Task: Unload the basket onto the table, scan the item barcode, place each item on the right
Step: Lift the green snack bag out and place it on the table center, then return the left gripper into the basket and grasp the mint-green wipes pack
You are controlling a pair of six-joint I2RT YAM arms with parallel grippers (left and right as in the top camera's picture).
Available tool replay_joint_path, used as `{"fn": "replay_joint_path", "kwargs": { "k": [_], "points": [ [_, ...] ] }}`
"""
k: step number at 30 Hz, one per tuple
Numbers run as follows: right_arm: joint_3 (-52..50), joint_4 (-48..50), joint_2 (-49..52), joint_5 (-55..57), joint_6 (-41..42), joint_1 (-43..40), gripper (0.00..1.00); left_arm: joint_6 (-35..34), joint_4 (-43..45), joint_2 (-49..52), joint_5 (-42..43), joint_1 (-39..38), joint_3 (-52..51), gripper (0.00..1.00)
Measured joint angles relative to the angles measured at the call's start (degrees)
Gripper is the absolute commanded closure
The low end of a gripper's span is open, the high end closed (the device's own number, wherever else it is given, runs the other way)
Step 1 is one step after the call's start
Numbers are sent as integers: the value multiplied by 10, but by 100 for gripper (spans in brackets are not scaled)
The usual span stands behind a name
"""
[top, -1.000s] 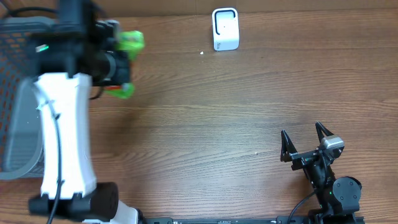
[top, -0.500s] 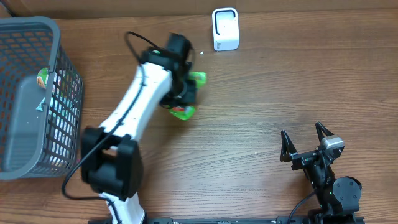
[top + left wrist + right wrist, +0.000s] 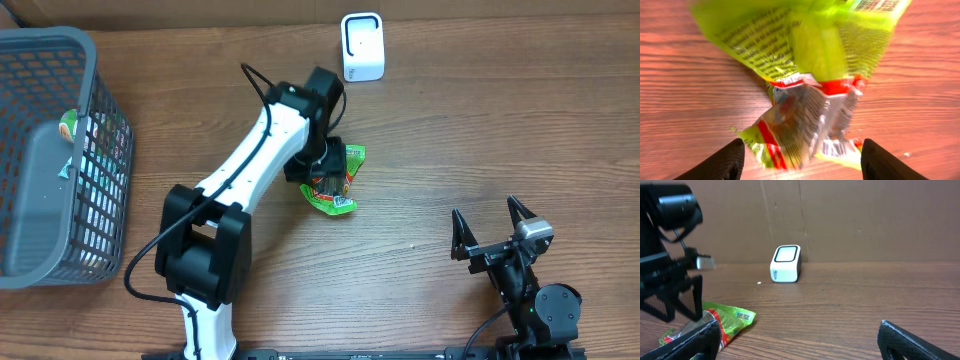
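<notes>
Your left claw (image 3: 800, 159) is spread wide over the snack bag (image 3: 336, 186). The bag lies on the surface, long way pointing at the scanner (image 3: 362, 46), with the basket (image 3: 112, 170) well apart.

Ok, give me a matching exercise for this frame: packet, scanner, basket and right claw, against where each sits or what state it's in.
Things:
1 packet
2 scanner
3 basket
4 right claw

Descriptions:
A grey, at the left edge of the table
B open and empty, near the front right
C green, lying mid-table
D white, at the far edge

Pairs: 1-C; 2-D; 3-A; 4-B
</notes>
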Motion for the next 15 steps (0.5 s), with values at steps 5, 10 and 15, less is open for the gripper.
{"fn": "replay_joint_path", "kwargs": {
  "k": [5, 10, 15],
  "points": [
    [0, 0, 0, 0, 0, 0, 0, 15, -67, -1, -2, 27, 130, 28],
    [0, 0, 0, 0, 0, 0, 0, 34, -141, -25, -14, 90, 281, 25],
    [0, 0, 0, 0, 0, 0, 0, 38, -199, -68, -47, 191, 380, 25]
  ]
}}
